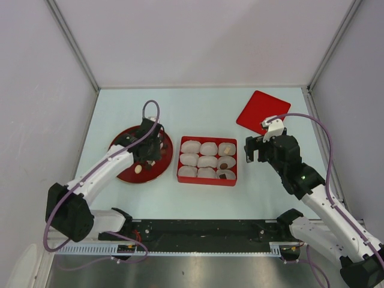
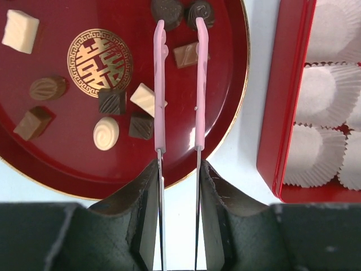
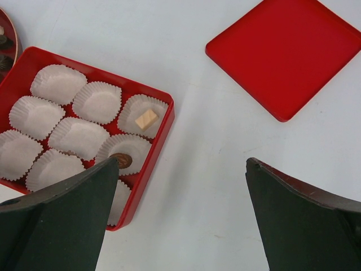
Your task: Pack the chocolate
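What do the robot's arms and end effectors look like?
Both the left arm and right arm have white links with bulky black joints, and a lilac cable loops along each. The left end effector has long, thin metal prongs with pink tips, and the right end effector has broad, matte dark, wedge-shaped fingers. No markings are readable.

Pale counter (image 1: 204, 114) carrying three red things.
A round plate (image 1: 161, 168) with a gold rim lies at the left. A square box (image 1: 207, 180) sits just beside it near the middle, with a strip of bare counter between them. A flat square lid (image 1: 263, 111) lies well apart at the far right, turned cornerwise. A dark rail (image 1: 204, 231) runs along the near edge.
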`<state>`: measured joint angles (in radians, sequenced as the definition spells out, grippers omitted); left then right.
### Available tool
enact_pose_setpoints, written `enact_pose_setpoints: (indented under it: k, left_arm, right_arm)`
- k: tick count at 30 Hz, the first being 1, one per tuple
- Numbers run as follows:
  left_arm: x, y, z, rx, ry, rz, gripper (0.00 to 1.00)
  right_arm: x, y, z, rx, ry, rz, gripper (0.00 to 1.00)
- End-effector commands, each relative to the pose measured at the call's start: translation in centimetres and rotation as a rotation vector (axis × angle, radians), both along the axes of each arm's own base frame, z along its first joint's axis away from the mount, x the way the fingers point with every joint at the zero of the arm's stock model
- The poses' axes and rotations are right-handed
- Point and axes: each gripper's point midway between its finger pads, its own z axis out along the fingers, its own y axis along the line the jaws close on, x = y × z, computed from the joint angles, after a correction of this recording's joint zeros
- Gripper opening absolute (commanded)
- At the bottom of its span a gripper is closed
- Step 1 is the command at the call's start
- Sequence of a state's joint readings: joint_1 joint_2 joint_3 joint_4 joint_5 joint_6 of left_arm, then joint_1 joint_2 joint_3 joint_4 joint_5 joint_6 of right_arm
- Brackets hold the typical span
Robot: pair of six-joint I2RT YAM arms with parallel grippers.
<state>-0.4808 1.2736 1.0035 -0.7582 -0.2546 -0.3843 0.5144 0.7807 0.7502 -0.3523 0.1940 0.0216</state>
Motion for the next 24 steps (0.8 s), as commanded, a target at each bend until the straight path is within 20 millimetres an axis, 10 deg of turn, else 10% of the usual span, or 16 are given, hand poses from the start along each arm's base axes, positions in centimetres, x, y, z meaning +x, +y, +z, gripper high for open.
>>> enact_pose_setpoints:
  k: [1,24]
  left_arm:
    - [2.0,-1.0,0.3,-0.021,-0.032,-0.002,0.36]
    - [5.6,-0.1,-1.4,0.018,-0.037,0.084,0.38]
  right_arm:
    - [0.3,0.1,1.1,0.008,-0.045,0.002,0.99]
    - [0.6,-0.3,0.9,-0.011,-0.041,-0.021,1.00]
